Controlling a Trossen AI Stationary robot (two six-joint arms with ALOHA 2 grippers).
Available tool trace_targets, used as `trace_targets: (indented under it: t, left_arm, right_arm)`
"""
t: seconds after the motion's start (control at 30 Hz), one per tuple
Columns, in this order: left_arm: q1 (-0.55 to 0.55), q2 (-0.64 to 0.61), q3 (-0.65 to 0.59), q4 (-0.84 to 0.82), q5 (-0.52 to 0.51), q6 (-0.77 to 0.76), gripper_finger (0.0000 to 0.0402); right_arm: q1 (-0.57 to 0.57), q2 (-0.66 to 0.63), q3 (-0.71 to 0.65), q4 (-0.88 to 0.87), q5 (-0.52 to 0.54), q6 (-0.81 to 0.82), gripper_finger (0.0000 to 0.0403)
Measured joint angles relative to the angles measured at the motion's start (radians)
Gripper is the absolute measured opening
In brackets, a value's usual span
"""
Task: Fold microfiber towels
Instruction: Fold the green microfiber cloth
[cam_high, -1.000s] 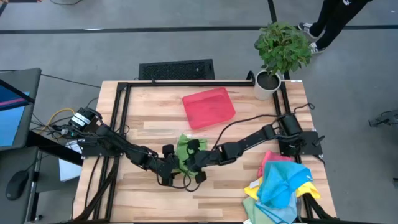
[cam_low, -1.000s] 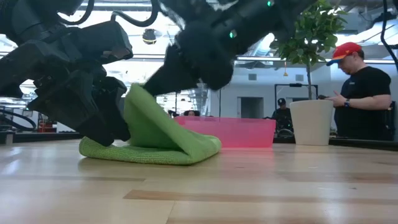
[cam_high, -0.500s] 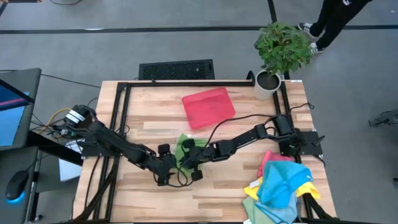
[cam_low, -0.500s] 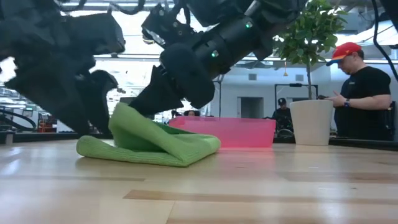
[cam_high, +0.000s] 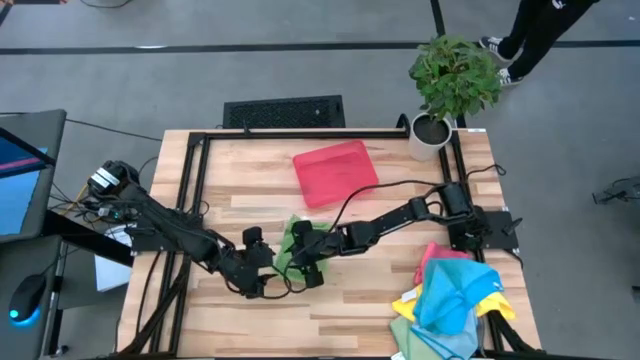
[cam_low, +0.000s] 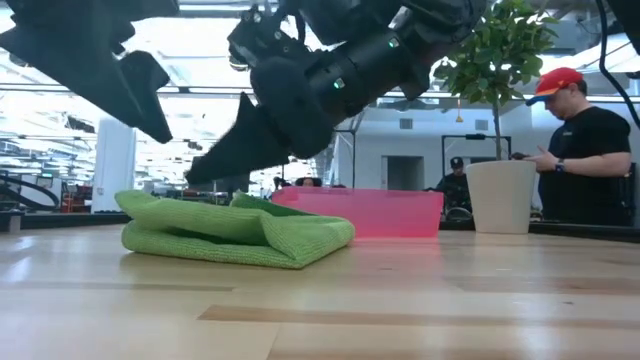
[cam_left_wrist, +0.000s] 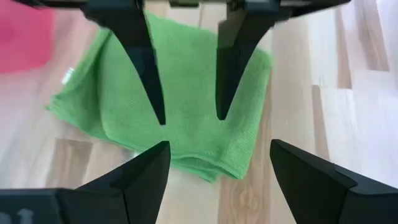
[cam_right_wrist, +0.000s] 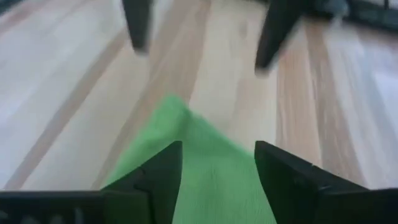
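My right gripper shows both dark fingers spread, with nothing between them. A green towel lies flat on the wooden table, directly under the fingers. At 12 o'clock, the left gripper shows two dark fingers, also apart.

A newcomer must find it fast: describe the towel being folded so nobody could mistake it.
On the wooden table, look near the middle, just in front of the red tray. There the green towel lies folded flat between the two grippers. The other towels sit heaped at the table's front right corner; this one lies alone.
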Motion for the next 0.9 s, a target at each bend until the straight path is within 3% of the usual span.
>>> trace_targets:
  t: [0.23,0.47,0.9]
  left_arm:
    - [-0.027,0.0,-0.076,0.153,-0.02,-0.013,0.027]
    - [-0.041,0.0,-0.125,0.162,-0.044,-0.072,0.027]
    - [-0.059,0.001,-0.201,0.232,-0.08,-0.091,0.027]
  right_arm:
    - [-0.061,0.0,-0.001,-0.081,0.041,0.125,0.0229]
    - [-0.07,-0.075,0.001,-0.129,0.053,0.064,0.0225]
    - [-0.176,-0.034,0.0,-0.147,0.019,0.059,0.0225]
